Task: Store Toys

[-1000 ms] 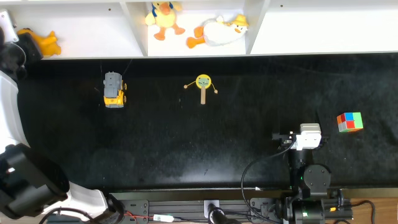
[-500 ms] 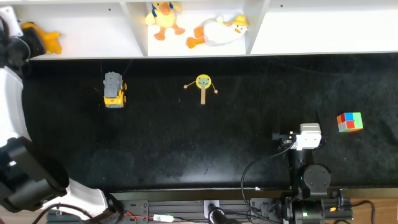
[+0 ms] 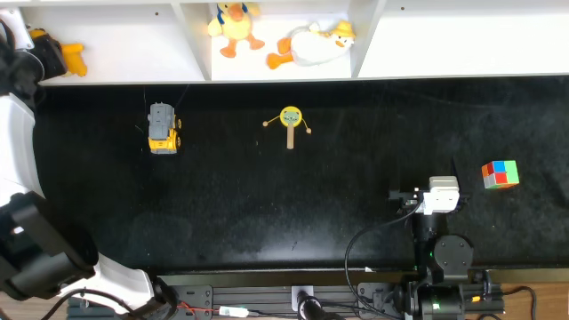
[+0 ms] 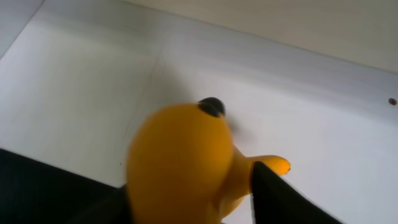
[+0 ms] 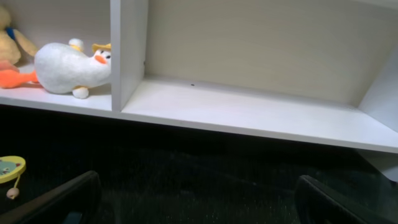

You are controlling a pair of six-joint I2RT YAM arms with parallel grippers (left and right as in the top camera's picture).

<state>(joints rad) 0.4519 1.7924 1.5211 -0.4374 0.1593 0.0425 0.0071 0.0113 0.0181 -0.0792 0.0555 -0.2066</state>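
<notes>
My left gripper (image 4: 180,208), around the orange duck (image 4: 180,149), is opening to let go of it on the shelf (image 4: 329,137); right gripper (image 5: 199,214) staying wide open.

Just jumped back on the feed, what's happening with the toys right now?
The left gripper is opening around an orange toy inside the white shelf's left compartment. The right gripper sits open at the right side of the black table. A yellow plush duck and a white plush goose lie in the middle compartment; the toy truck, rattle and colour cube are out on the table.
</notes>
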